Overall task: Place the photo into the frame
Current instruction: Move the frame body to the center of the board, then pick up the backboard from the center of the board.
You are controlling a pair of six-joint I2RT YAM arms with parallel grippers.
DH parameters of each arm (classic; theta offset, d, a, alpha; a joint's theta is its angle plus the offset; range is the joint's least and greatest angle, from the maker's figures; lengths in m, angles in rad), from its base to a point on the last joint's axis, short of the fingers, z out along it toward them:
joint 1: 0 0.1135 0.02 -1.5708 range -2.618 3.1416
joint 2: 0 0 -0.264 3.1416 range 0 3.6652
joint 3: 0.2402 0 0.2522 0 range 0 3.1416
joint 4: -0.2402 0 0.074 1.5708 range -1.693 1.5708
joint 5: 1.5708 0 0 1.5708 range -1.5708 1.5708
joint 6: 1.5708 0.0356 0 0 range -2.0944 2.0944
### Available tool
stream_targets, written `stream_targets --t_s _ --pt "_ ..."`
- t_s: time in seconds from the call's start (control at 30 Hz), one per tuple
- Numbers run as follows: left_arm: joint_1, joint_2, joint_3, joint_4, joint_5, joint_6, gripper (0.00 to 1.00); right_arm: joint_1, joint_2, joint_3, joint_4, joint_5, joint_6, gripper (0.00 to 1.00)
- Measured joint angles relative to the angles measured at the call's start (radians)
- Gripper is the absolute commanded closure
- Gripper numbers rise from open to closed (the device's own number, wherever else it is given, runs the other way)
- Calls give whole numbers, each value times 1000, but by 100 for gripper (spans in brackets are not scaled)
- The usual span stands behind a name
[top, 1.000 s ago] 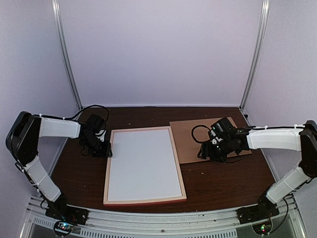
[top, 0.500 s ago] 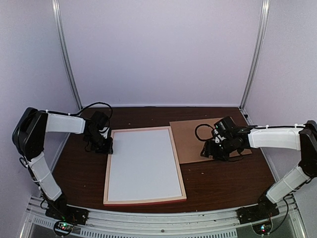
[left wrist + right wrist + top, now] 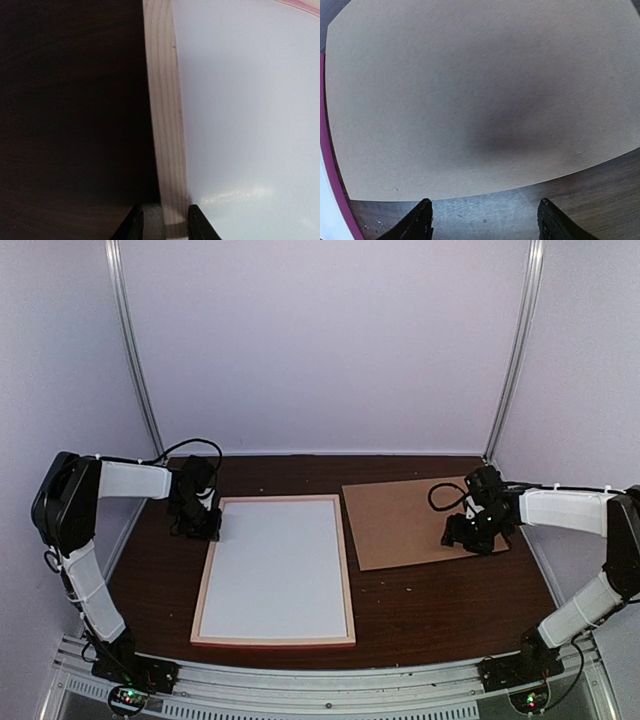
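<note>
Left wrist view: my left jaws close narrowly on the frame's (image 3: 167, 125) pale bar at its far left corner, with the photo (image 3: 250, 125) lying white-side up inside it. My right arm is stretched out, right jaws wide above the backing board (image 3: 480, 90).

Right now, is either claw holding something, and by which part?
The left claw pinches the frame by its left side bar, near the far corner. The right claw holds nothing.

The frame (image 3: 346, 560) is pale, fine-grained natural wood (pink at its edges), enclosing the photo (image 3: 275, 565), plain white back. The backing board (image 3: 400, 520) is uniform matte brown; the table (image 3: 450, 600) is dark brown and faintly streaked.
</note>
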Motion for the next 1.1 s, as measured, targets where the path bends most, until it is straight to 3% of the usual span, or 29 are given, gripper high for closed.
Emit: stream_targets --t_s 0.17,0.33,0.4,0.43,0.73,1.1 --pt "60 2 23 -18 -14 10 60 -126 -7 39 -41 44 -77 27" --pt "77 0 67 -23 -6 27 19 -271 14 104 -70 66 -148 25" --pt "71 -11 72 -21 0 25 5 -339 32 127 -69 68 -171 24" --pt "66 -22 72 -23 4 29 3 -345 43 135 -68 68 -177 24" --pt "-28 -148 80 28 167 -18 2 -536 246 217 -47 -50 -220 23" --pt "-291 -29 246 66 226 -92 2 -552 341 255 -8 -180 -222 30"
